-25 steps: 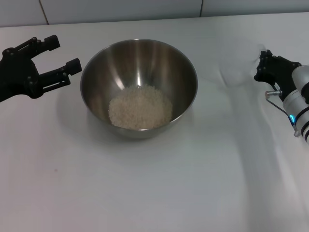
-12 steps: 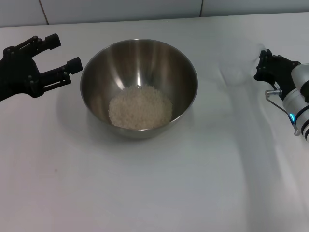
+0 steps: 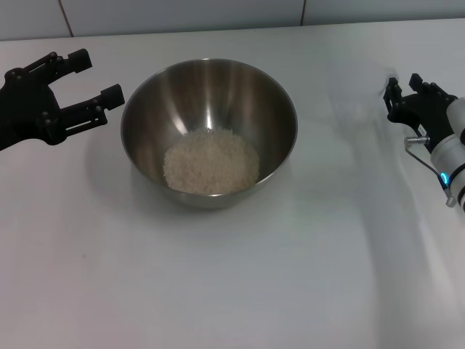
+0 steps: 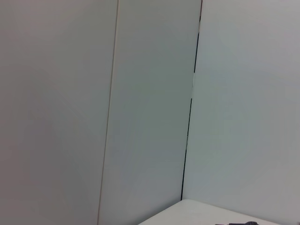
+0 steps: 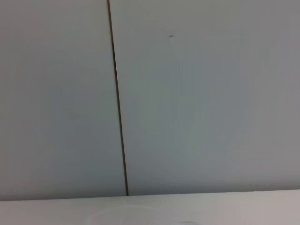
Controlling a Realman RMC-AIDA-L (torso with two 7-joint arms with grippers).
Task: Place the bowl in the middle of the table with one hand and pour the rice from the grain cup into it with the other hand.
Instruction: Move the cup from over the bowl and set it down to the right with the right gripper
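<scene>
The stainless-steel bowl (image 3: 209, 131) stands on the white table (image 3: 240, 276) near its middle. A pale heap of rice (image 3: 211, 161) lies in its bottom. My left gripper (image 3: 93, 81) is open and empty, just left of the bowl's rim and apart from it. The clear grain cup (image 3: 354, 109) shows only faintly, standing upright on the table right of the bowl. My right gripper (image 3: 405, 84) is at the right edge, a little right of the cup, open and holding nothing. Both wrist views show only wall and table edge.
A white panelled wall (image 3: 182, 14) runs along the table's far edge. It fills the left wrist view (image 4: 140, 103) and the right wrist view (image 5: 187, 93).
My right gripper has begun to open, hardly moving from its place. The left gripper, the bowl and the rice have stayed put.
</scene>
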